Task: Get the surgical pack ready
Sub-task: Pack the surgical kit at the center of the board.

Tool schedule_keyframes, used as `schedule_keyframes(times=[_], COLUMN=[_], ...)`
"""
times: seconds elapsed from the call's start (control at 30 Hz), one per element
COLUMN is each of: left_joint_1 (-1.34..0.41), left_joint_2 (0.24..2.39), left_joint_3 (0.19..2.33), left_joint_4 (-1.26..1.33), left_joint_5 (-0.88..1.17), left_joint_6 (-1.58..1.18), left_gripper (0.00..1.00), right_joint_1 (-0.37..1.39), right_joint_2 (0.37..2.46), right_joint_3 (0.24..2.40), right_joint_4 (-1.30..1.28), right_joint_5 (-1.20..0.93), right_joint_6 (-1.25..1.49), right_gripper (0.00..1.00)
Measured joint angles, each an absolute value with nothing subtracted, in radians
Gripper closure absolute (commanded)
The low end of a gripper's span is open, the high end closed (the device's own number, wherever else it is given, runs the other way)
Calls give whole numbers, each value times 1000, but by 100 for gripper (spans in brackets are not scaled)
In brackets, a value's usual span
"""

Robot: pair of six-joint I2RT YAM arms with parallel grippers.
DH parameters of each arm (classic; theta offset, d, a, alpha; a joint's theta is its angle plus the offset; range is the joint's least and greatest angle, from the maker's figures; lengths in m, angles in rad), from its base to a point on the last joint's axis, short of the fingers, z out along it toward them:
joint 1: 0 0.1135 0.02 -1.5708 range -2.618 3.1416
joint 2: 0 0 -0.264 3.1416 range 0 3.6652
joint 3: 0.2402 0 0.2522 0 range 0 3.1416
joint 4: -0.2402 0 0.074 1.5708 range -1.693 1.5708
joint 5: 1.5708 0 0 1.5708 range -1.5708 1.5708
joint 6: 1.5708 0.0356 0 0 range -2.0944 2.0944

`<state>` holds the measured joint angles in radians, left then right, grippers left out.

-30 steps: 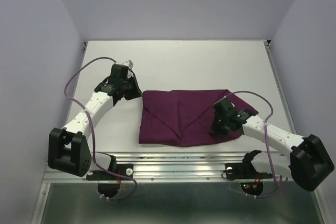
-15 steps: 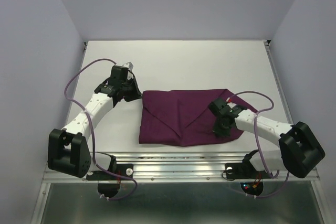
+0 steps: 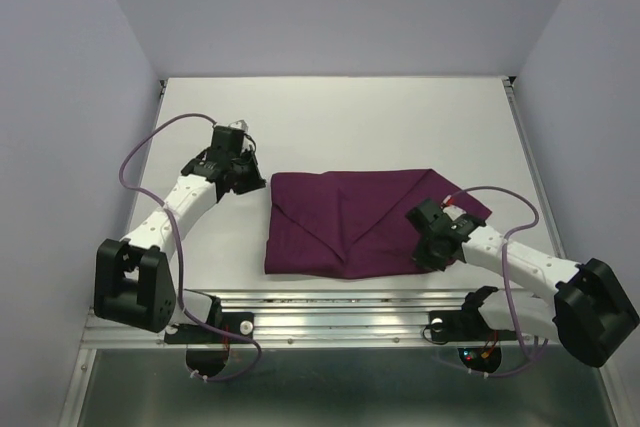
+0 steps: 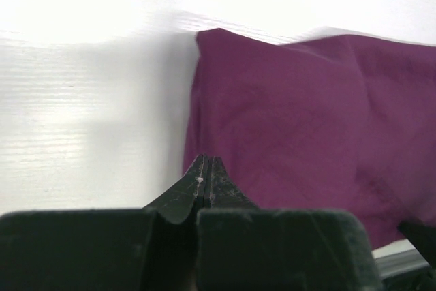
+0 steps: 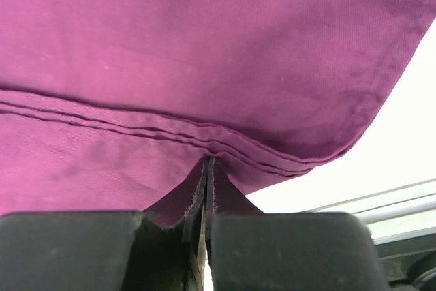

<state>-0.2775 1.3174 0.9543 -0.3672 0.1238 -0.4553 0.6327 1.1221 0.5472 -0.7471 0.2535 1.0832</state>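
Observation:
The surgical pack (image 3: 340, 222) is a large deep-purple cloth, folded flat with a diagonal flap, lying mid-table. My left gripper (image 3: 260, 183) is shut and empty, just off the cloth's far-left corner. In the left wrist view its tips (image 4: 206, 159) hover at the cloth's (image 4: 293, 114) left edge. My right gripper (image 3: 430, 245) is over the cloth's near-right part. Its shut jaws (image 5: 208, 160) touch a stitched hem of the cloth (image 5: 204, 52). No fabric shows between them.
White table (image 3: 350, 117) with grey walls on three sides. A metal rail (image 3: 340, 307) runs along the near edge, close to the cloth's near side. Purple cables loop off both arms.
My right gripper has shifted slightly right and toward the near edge over the cloth, its arm swinging out and back. The cloth's outline and the left arm look unchanged.

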Motion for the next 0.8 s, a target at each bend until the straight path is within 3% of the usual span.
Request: schedule_keyframes(times=[0.57, 0.8], left_joint_1=[-227, -227], left_joint_2=[1409, 1452], left_joint_3=[857, 811], left_joint_4=[-327, -287], left_joint_5=[59, 49], left_joint_6=[-517, -579], left_gripper=[100, 100], right_joint_1=[640, 773], right_joint_2=[1137, 1390], right_joint_3=[623, 841], right_joint_4=[-689, -534], right_joint_5=[234, 185], right_joint_6=[1013, 963], right_gripper=[99, 99])
